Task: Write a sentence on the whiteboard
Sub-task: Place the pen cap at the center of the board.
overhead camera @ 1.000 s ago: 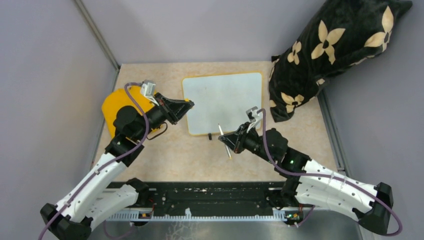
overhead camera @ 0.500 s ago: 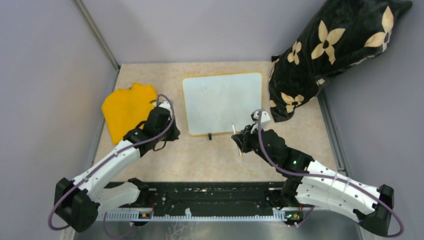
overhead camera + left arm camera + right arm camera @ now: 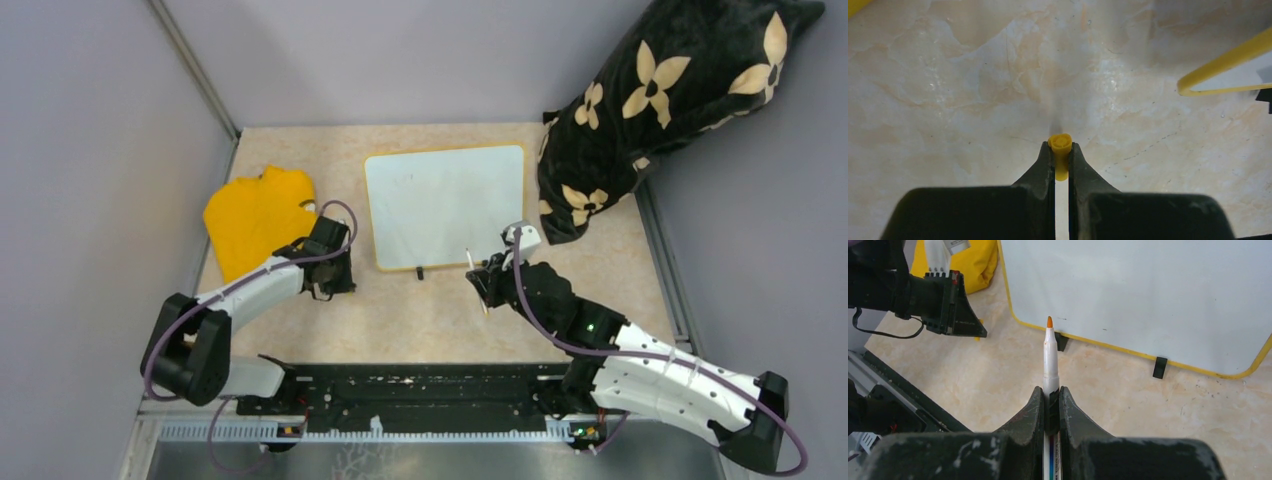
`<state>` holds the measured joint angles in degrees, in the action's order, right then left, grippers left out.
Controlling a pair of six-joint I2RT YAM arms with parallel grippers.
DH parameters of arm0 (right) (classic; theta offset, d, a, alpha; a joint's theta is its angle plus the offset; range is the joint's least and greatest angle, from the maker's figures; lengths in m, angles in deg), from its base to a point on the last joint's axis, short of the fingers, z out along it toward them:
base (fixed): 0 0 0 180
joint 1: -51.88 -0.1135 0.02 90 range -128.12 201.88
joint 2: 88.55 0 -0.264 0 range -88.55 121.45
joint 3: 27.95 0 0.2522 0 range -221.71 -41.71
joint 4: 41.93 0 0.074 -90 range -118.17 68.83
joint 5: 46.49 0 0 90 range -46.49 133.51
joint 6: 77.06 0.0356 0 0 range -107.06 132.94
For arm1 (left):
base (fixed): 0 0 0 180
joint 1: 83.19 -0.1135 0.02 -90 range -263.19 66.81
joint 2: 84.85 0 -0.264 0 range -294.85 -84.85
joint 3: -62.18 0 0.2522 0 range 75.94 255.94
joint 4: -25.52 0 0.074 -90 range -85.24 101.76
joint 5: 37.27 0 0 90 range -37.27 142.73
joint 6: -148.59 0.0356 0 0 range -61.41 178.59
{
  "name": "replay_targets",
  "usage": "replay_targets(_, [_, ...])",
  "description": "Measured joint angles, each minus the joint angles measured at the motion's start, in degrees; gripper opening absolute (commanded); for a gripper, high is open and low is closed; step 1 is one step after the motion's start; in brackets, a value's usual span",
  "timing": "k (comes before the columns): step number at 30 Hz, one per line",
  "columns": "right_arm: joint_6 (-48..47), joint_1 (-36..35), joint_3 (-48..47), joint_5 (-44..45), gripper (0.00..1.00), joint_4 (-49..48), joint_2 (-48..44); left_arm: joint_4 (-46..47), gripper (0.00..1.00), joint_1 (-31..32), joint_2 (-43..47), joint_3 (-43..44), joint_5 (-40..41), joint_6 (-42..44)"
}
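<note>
The left arm [image 3: 262, 288] has come down from over the yellow cloth [image 3: 255, 215] left of the whiteboard [image 3: 445, 205] and drawn back. Its jaws now sit low over the counter [image 3: 948, 100], just off the whiteboard's near-left corner, pinched tight on a small yellow pen cap [image 3: 1060, 143]. The right arm [image 3: 560, 305] has swung its marker [image 3: 1050, 355] from a slant to point at the whiteboard's near edge. Its jaws are closed hard on the white barrel, and the bare orange tip reaches past the near frame, touching nothing. The sentence is not on the whiteboard, whose surface shows white with only faint specks. Uncapping looks finished and the cap is out of the way. Writing has not begun, and the tip must next come down onto the whiteboard.
</note>
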<state>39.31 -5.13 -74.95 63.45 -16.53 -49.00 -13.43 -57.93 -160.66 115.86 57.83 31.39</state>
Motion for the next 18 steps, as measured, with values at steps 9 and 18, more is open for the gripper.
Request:
replay_targets(9, [-0.92, 0.00, 1.01, 0.00, 0.00, -0.07, -0.57, -0.04, 0.13, -2.54, -7.72, 2.91, -5.68, 0.13])
replay_targets(18, [-1.36, 0.00, 1.01, 0.20, 0.00, -0.07, -0.94, 0.33, 0.23, -2.54, -7.89, 2.93, -7.13, 0.02])
